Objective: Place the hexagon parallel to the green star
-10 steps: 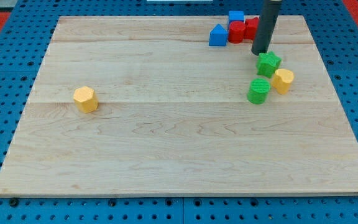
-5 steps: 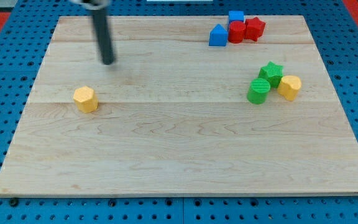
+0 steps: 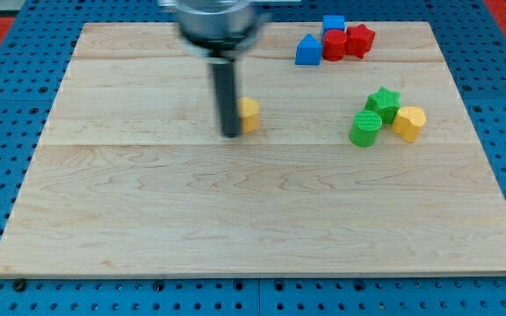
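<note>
My tip presses the yellow hexagon's left side.

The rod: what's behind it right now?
The yellow hexagon block sits behind my tip, showing on the rod's right. Its left part is covered by the rod, so contact cannot be confirmed.

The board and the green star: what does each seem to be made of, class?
The board: pale wood, matte, judging by grain lines and plank seams. The green star: likely moulded or printed plastic, given its uniform bright colour and faint ribbing; uncertain.
</note>
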Robot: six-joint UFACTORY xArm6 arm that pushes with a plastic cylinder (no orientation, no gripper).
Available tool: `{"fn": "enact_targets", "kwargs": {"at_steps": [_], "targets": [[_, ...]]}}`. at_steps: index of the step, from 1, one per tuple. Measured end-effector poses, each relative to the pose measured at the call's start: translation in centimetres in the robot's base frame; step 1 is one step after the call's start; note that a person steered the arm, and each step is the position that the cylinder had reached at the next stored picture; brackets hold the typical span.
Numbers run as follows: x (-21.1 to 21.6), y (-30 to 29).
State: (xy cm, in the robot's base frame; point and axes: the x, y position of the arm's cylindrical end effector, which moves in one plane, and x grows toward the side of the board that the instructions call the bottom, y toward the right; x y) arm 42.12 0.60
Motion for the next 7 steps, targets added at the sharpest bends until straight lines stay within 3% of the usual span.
{"fn": "enact_targets", "kwargs": {"at_steps": [1,2,3,5,6,7], "targets": [[0.2,0.2],[0.2,-10.8],[-2.3,-10.5],[-2.7,5.0],[-1.6,3.2],[-3.7,0.1]]}}
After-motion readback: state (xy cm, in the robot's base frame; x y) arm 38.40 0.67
